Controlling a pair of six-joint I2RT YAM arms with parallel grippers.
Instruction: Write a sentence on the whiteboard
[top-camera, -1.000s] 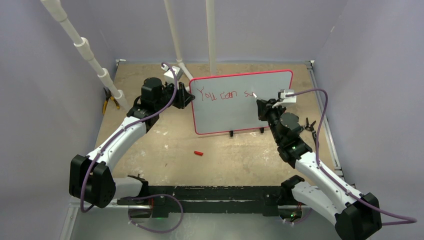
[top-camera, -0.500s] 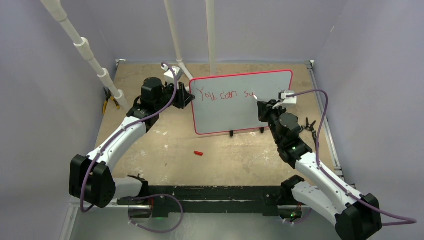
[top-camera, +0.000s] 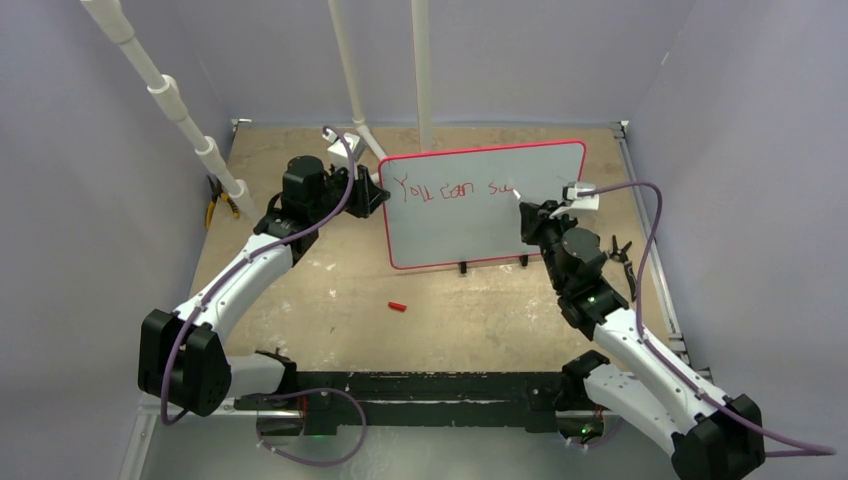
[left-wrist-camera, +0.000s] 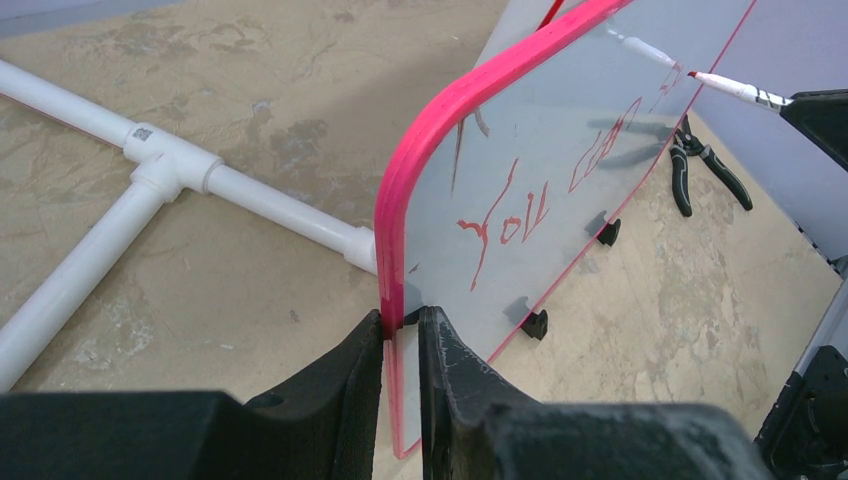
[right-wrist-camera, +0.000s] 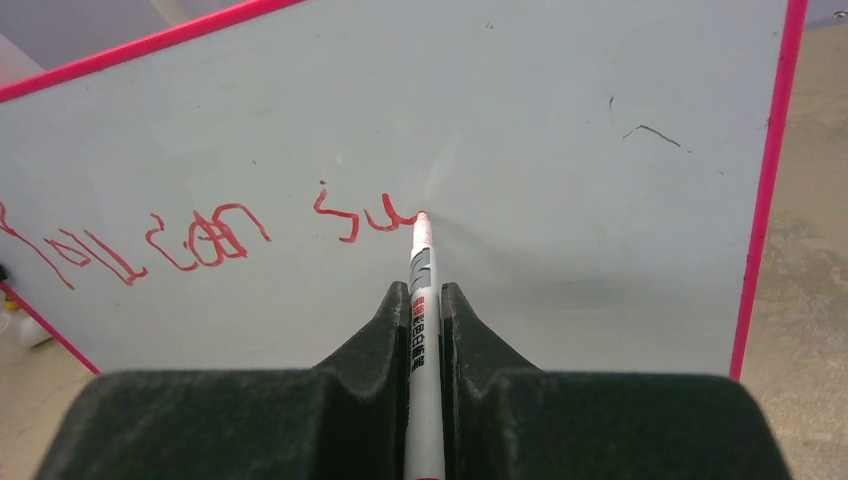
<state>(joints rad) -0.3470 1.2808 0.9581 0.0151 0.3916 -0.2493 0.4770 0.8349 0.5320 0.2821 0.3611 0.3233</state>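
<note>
Item, work surface: you are looking at a tan tabletop (top-camera: 330, 290), scuffed and showing pale stains, with pale lavender walls (top-camera: 760, 100) closing it in on the left, far and right sides. White pipes (top-camera: 160, 90) are rising from the far left corner and the far middle, and a T-joint (left-wrist-camera: 165, 170) of the same pipe is lying on the tabletop behind the board. Item, the whiteboard (top-camera: 470, 235): it is standing upright on small black feet (top-camera: 462, 267) toward the far middle of the tabletop, its red-pink frame running all round. Item, the sentence (top-camera: 445, 189): red lettering is running along the upper part of the board from its left edge, reading "You can su" so far. Item, left gripper (left-wrist-camera: 403, 322): its two black fingers are pinching the board's left edge around the middle, one finger on each face. Item, right gripper (right-wrist-camera: 424, 292): its fingers are clamping a white marker (right-wrist-camera: 421, 250), whose red tip is touching the board face right at the end of the last letter. Item, loose things: a small red piece (top-camera: 398, 306), too small to identify, is lying on the tabletop in front of the board, well apart from its feet; yellow-handled pliers (top-camera: 215, 205) are lying at the left edge; black pliers (top-camera: 620, 250) are lying near the right edge, beside the right arm. Item, mounting: a black rail (top-camera: 420, 385) is carrying both arm bases along the near edge, and purple cables (top-camera: 645, 215) are looping off each wrist.
</note>
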